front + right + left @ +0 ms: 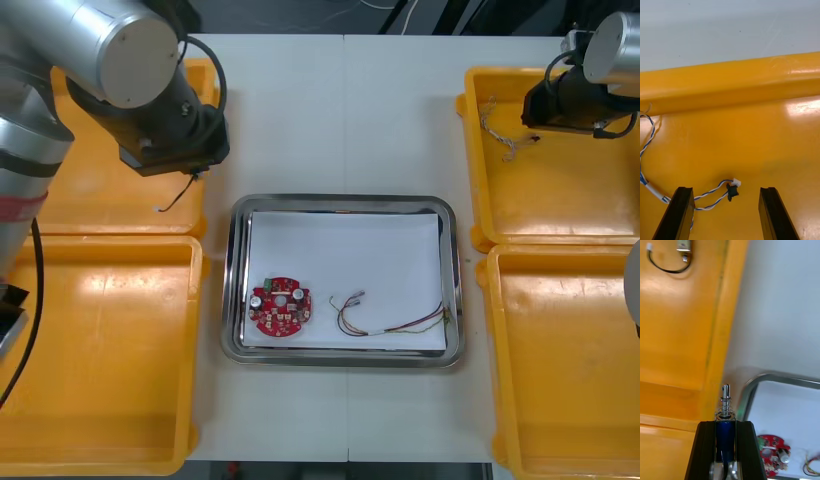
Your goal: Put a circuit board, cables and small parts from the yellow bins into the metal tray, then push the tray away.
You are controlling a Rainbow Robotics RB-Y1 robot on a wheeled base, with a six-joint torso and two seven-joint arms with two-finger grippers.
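Left gripper (pixel 725 423) is clamped on a small metal part (pixel 726 399), blue with a spring and pin, above the right rim of the far left yellow bin (pixel 673 333), near the metal tray's (pixel 340 202) far left corner. Right gripper (pixel 725 191) is poised low in the far right yellow bin (pixel 752 131), fingers spread apart, a twisted blue and white cable's (pixel 707 193) end lying between them. A circuit board (pixel 281 307) and, right of it, a red and yellow cable (pixel 395 322) are seen in the tray's near half.
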